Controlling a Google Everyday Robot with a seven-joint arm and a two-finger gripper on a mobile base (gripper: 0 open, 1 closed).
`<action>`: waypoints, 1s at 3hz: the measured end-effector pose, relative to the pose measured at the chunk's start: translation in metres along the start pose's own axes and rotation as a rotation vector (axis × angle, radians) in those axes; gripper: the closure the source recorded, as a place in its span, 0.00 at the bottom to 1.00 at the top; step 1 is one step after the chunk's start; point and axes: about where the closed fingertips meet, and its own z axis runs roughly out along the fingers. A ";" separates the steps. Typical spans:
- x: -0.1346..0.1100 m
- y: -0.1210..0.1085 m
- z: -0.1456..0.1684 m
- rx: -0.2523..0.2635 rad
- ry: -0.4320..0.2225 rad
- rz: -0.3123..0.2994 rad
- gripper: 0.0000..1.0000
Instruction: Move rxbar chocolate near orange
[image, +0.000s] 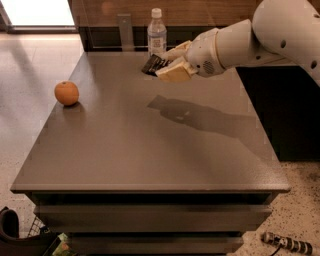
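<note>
This looks like an office or lab break area, with a speckled terrazzo floor, a wood-panelled wall and a plain grey table. A white robot arm hangs over the table's far end, its tool gripping the rxbar chocolate.

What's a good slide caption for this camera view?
Gripper holds the rxbar chocolate above the table near the water bottle, the orange sitting well apart.

The arm is clad in smooth white rounded shells with a perforated patch; the cream, blocky hand is seen just beside the bottle.
</note>
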 end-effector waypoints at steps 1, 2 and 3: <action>-0.017 0.021 0.032 -0.094 -0.035 -0.034 1.00; -0.020 0.028 0.063 -0.186 -0.035 -0.034 1.00; -0.031 0.032 0.104 -0.300 -0.034 -0.043 1.00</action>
